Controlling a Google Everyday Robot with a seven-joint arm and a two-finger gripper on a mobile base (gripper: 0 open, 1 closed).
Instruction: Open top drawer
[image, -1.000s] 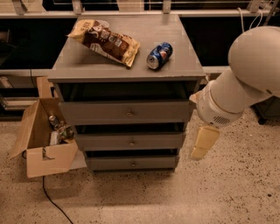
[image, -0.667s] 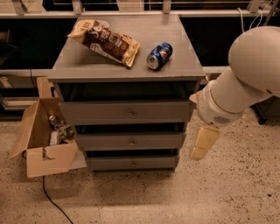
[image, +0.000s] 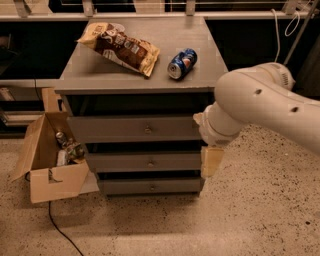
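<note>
Zero progress, we reckon: top drawer (image: 115, 129) looks shut, knob (image: 147, 130) well left of our gripper (image: 211, 161), cabinet (image: 100, 80) just beside it; open or closed, unclear.

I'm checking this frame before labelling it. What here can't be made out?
- Top drawer: camera view, right end hidden behind the arm.
- Gripper: camera view, just below that end; the arm covers most of it.
- Cardboard box: camera view, contents too small to name.
</note>
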